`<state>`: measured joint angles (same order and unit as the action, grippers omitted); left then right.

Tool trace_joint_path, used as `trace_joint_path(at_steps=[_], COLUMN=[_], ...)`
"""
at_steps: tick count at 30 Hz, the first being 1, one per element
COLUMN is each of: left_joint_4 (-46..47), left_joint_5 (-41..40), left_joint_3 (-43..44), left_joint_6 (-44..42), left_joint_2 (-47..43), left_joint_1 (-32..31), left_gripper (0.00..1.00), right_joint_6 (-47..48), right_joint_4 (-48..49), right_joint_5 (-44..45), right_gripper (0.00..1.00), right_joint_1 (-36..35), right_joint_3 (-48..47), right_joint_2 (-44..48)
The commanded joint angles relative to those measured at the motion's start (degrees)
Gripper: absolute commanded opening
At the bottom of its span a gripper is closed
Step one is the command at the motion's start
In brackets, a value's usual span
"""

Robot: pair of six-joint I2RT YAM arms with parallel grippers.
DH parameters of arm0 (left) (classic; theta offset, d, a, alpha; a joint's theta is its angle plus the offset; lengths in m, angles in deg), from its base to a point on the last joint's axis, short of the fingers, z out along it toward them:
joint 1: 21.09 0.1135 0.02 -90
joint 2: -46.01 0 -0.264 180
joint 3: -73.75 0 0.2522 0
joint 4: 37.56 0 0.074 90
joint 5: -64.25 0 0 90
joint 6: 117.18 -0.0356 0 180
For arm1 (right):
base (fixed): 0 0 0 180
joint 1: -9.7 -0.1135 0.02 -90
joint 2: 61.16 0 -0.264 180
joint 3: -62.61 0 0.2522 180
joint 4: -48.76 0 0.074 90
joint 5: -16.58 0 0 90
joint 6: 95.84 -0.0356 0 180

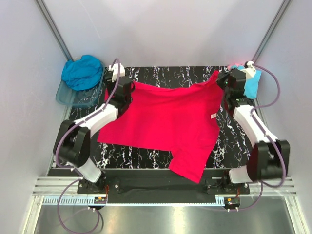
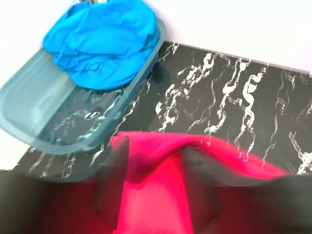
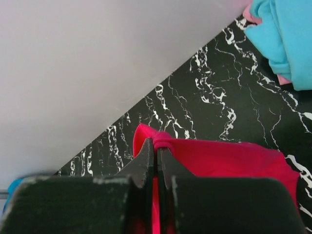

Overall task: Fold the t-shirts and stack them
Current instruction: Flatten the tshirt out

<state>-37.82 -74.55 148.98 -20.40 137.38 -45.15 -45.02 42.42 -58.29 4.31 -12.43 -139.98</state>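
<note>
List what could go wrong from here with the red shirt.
The left pincer has its jaws apart over the red shirt while the right pincer pinches a far corner; a one-sided pull would likely skew the cloth. The shirt's near end seems to overhang the table edge and might slip off. The tub sits close to the left pincer; a swing could knock it.

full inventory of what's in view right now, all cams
pink-red t-shirt: 1, bright pink-red, spread mid-table
teal-blue t-shirt: 1, teal-blue, bunched in the tub
light cyan t-shirt: 1, light cyan, far right corner
pale pink t-shirt: 1, pale pink, edges showing beside the cyan one
tub: 1, clear bluish, far left table edge
table: 1, black, white veins
arms: 2, white and black
left fingers: 2, black, apart over the pink-red shirt's far left edge
right fingers: 2, black, shut on its far right corner
</note>
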Motion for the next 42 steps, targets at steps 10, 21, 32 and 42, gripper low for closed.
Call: trace_joint_path(at_steps=[10, 21, 32, 42], left_joint_4=[1.3, -4.9, -1.5, -6.0], left_joint_5=[0.2, 7.2, 44.5, 46.3], left_joint_3=[10.7, 0.8, -1.4, 19.5], left_joint_6=[0.2, 10.4, 14.8, 11.1], left_joint_2=[7.9, -13.9, -7.6, 16.2], left_joint_1=[2.0, -1.3, -2.7, 7.9], left_gripper=[0.86, 0.84, 0.86, 0.86], right_joint_6=[1.9, 1.1, -3.3, 2.8], right_joint_4=[5.7, 3.0, 0.1, -4.3], right_joint_5=[-22.9, -19.7, -15.4, -14.3], right_gripper=[1.0, 1.0, 1.0, 1.0], right_joint_1=[3.5, -0.5, -14.4, -21.5], right_joint_3=[-31.8, -26.5, 6.6, 24.3], right_joint_2=[-28.4, -7.0, 17.0, 27.5])
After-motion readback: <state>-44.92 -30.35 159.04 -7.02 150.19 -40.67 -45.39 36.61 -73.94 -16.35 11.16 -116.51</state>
